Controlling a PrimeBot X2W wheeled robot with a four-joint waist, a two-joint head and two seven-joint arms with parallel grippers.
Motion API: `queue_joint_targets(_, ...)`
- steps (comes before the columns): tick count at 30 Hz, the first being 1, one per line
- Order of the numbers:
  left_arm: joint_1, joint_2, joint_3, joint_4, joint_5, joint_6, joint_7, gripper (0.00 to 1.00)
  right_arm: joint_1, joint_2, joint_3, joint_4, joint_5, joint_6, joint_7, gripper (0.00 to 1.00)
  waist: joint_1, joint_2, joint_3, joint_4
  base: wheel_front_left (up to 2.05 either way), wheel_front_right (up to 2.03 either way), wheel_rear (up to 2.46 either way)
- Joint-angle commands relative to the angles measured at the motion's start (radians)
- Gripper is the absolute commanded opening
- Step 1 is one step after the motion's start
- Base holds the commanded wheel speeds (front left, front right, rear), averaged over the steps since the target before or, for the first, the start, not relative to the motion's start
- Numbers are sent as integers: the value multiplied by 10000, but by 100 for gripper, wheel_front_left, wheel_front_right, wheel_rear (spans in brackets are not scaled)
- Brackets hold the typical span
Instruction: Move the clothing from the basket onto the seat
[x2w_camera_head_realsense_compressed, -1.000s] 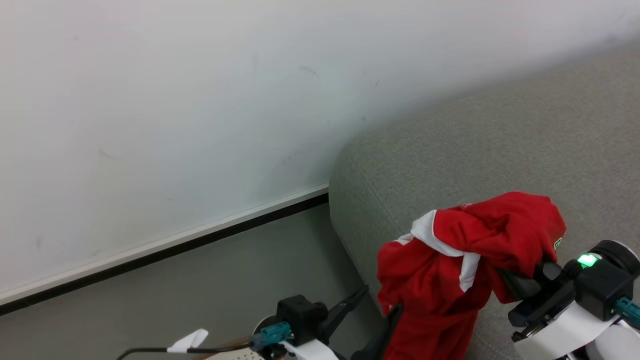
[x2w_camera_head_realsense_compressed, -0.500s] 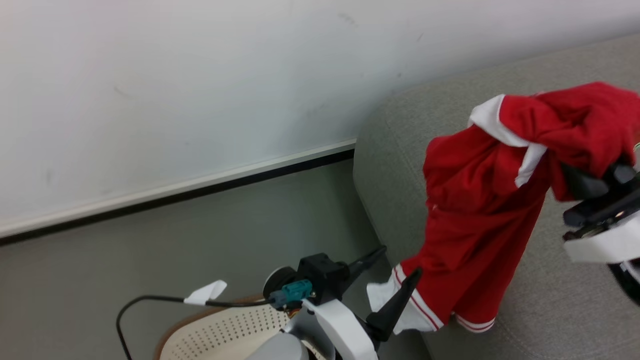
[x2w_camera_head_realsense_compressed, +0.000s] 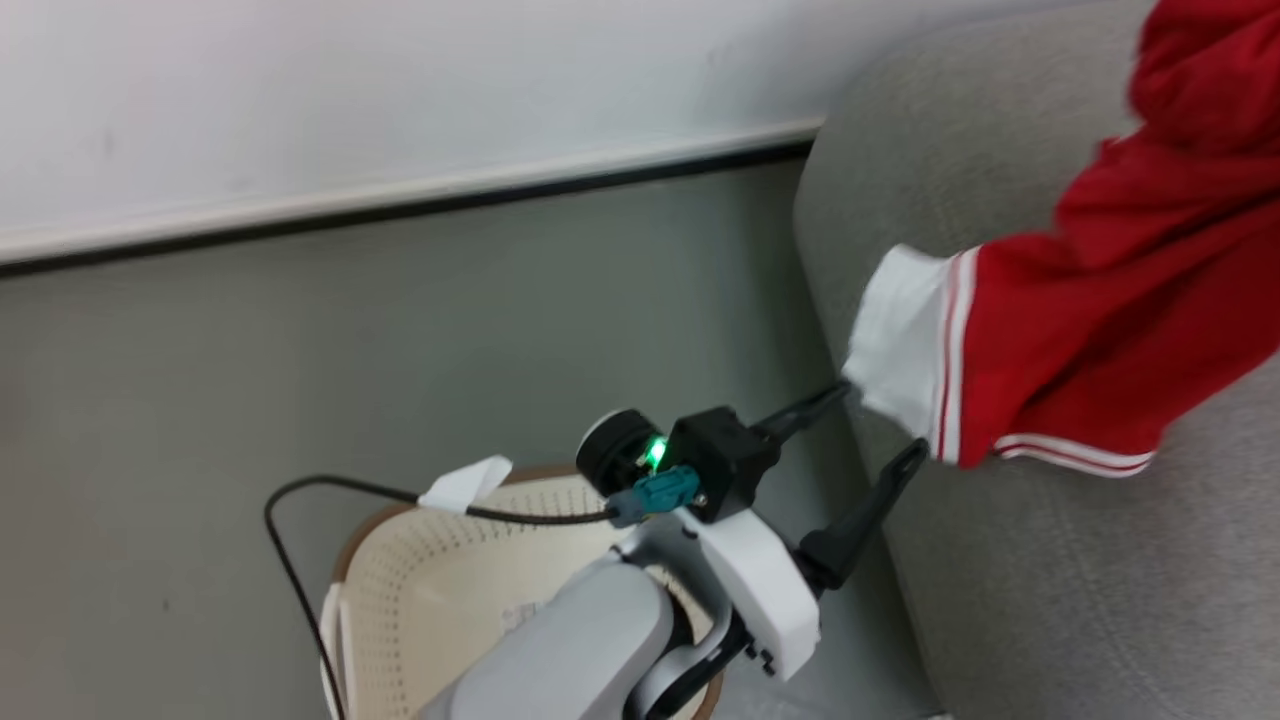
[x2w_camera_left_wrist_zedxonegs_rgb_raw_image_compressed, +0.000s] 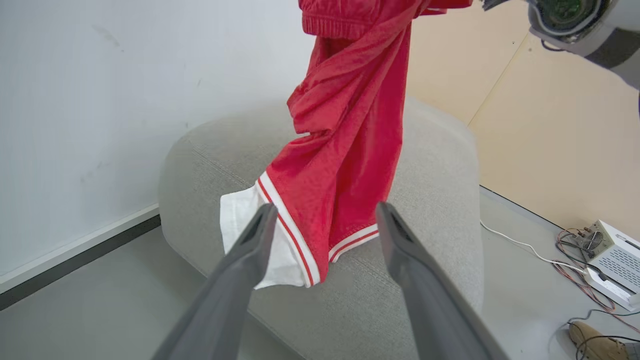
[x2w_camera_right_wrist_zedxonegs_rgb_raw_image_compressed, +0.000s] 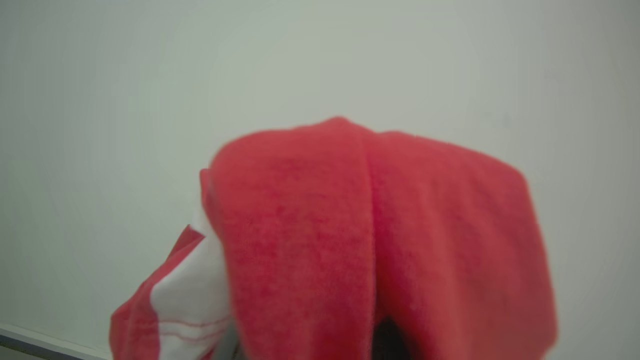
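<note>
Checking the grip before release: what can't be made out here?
Right gripper: right wrist view, buried under the clothing.
Clothing's top: head view, cut off at the upper right corner.
Basket contents: head view, partly covered by the left arm.

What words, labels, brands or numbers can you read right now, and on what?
No text is readable in any view.
clothing: no print or label shows, only red-and-white stripe trim.
basket: a faint mark on its inner wall, too blurred to read.
white box on the floor: too small to make out any lettering.
</note>
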Motion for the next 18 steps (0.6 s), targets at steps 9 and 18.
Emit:
queue_joint_targets(9, -1060, -134, -296, 322, -45, 238, -387, 100, -2449, -1316, -233, 1727, 96, -25, -36, 0, -3, 0, 1696, 876, 0, 0, 0)
queue_joint_targets(18, -1380, -146, -551, 497, -199, 448, -618, 100, -3498, -1760, 392, 3348, 561, -25, -23, 0, -3, 0, 2405, 1102, 0, 0, 0)
